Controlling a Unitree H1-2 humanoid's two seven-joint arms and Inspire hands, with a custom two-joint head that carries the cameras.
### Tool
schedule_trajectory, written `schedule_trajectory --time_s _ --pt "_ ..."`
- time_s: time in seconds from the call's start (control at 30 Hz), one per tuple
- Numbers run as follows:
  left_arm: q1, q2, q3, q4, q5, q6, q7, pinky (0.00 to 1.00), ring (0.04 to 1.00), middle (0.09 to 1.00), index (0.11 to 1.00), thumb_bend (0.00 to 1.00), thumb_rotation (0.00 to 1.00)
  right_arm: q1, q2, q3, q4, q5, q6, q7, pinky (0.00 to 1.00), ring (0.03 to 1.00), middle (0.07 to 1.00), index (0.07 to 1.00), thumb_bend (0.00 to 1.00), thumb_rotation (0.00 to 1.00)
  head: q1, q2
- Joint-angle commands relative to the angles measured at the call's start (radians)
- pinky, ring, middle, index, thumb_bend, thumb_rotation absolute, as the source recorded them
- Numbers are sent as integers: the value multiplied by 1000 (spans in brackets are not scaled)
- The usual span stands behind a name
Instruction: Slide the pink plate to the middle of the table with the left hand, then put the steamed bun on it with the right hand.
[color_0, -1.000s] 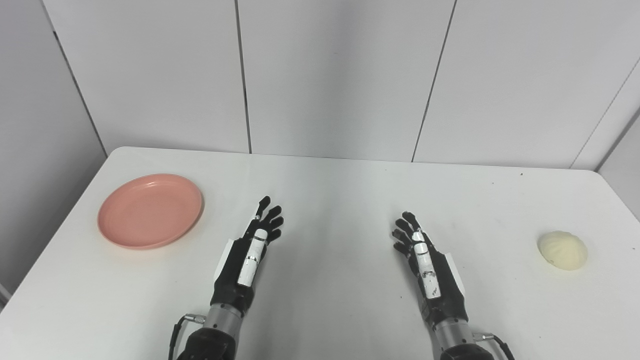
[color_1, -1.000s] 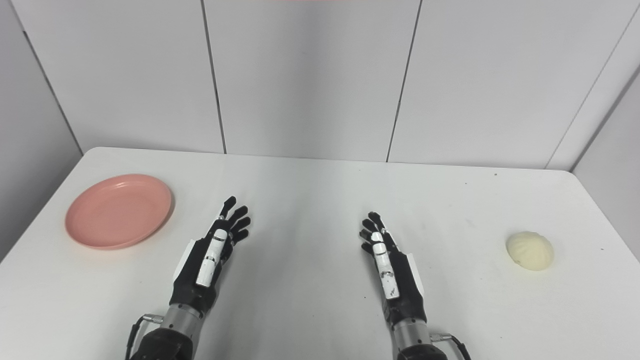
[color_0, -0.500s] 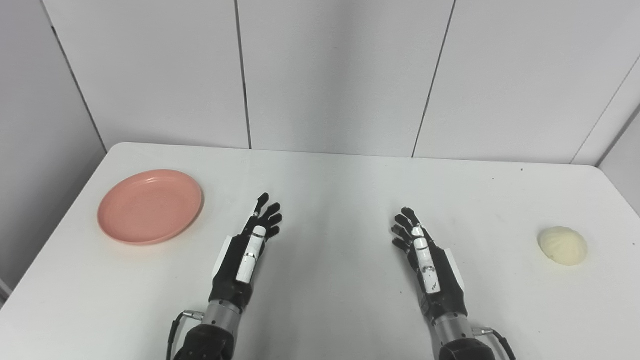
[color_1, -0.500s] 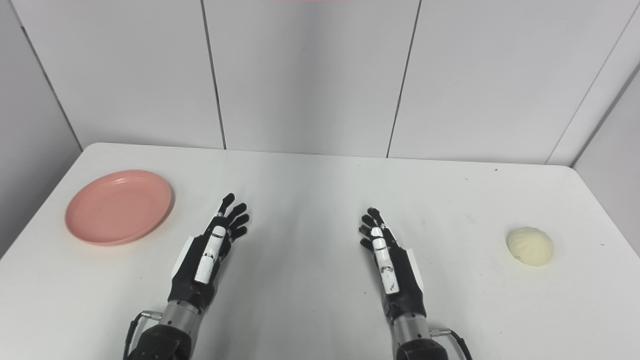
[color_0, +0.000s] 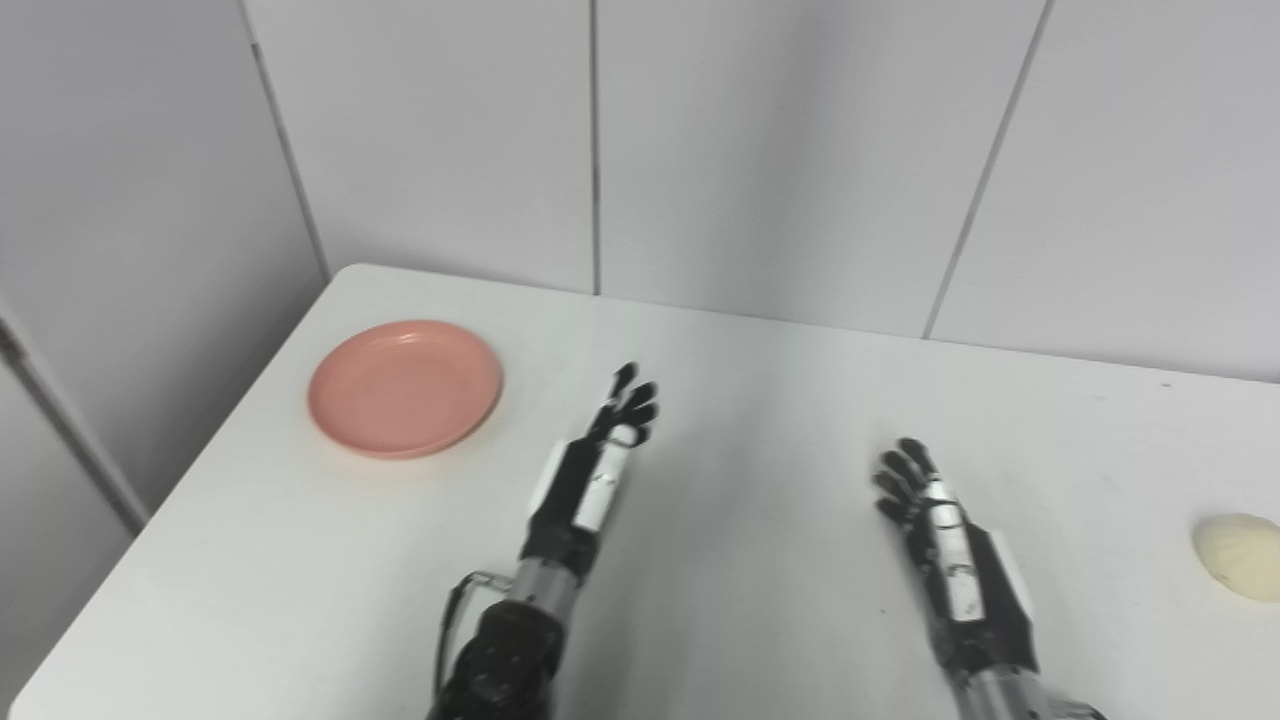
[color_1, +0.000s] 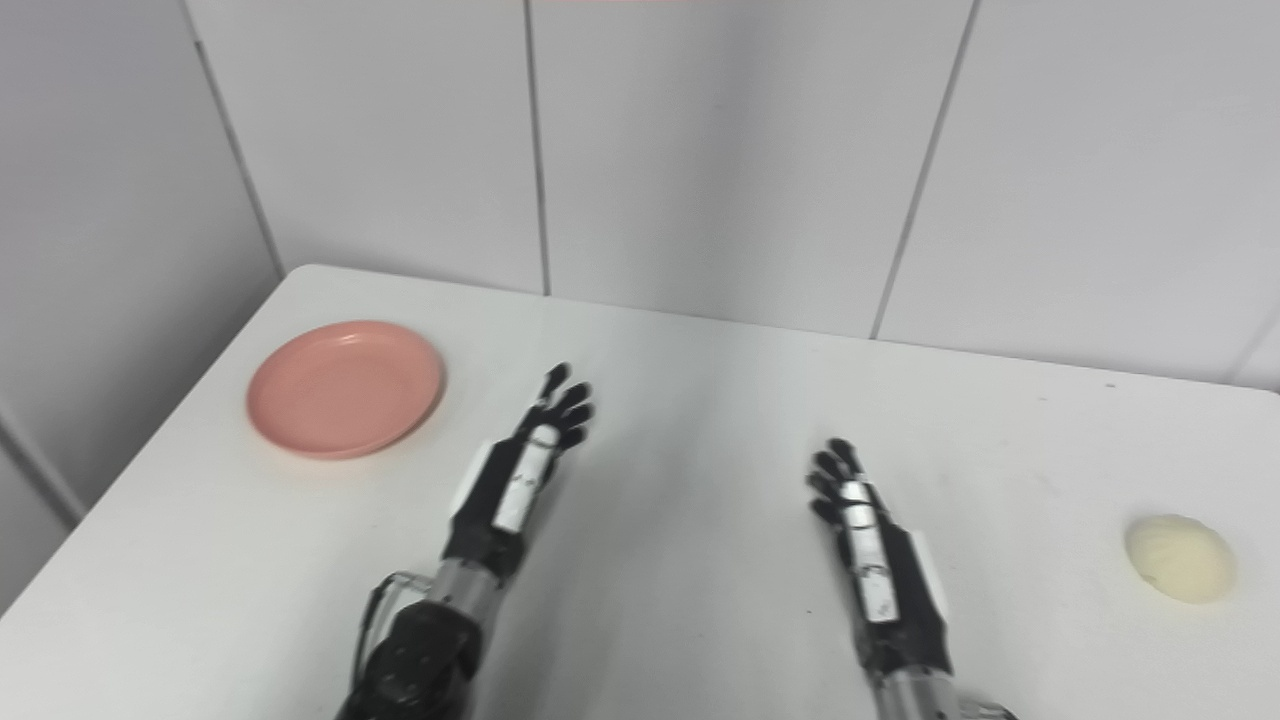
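The pink plate (color_0: 405, 388) lies empty near the far left corner of the white table (color_0: 760, 400). A pale steamed bun (color_1: 1180, 557) rests near the table's right edge. My left hand (color_0: 592, 472) hovers over the table to the right of the plate and a little nearer to me, open, fingers spread, holding nothing. My right hand (color_0: 940, 530) is also open and empty, right of centre, well to the left of the bun. Neither hand touches plate or bun.
White wall panels (color_0: 760, 150) stand behind the table's far edge. The table's left edge (color_0: 200, 470) drops off beside the plate, with a grey wall to the left.
The whole picture has shifted: the camera has turned left and tilted, so everything sits further right. The left arm has stretched a little further forward; plate and bun lie where they were.
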Motion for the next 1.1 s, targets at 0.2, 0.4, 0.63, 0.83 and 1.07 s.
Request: schedule_trajectory --time_s 0.2,0.4,0.63,0.83,1.07 --pt "68 -18 -3 134 17 -63 20 929 937 950 962 412 1000 9 -1 -11 -6 24 -29 14 982 945 960 967 270 1000 7 -7" --pt "70 -14 -2 129 14 -66 13 937 942 955 964 425 1000 15 7 -7 -33 21 -7 6 984 949 962 967 247 1000 0 -1" --pt "71 -12 -1 128 11 -66 10 938 940 951 960 438 1000 16 9 -6 -37 28 -7 10 1000 956 967 977 237 1000 -3 0" --pt "71 -16 -3 101 20 -55 18 929 933 948 957 430 1000 8 11 -9 -20 34 -19 11 1000 955 965 975 231 1000 5 -4" --pt "65 -26 -9 -31 42 -16 26 925 927 948 960 433 1000 -2 5 -7 -1 22 -25 9 998 951 961 971 225 1000 19 -13"
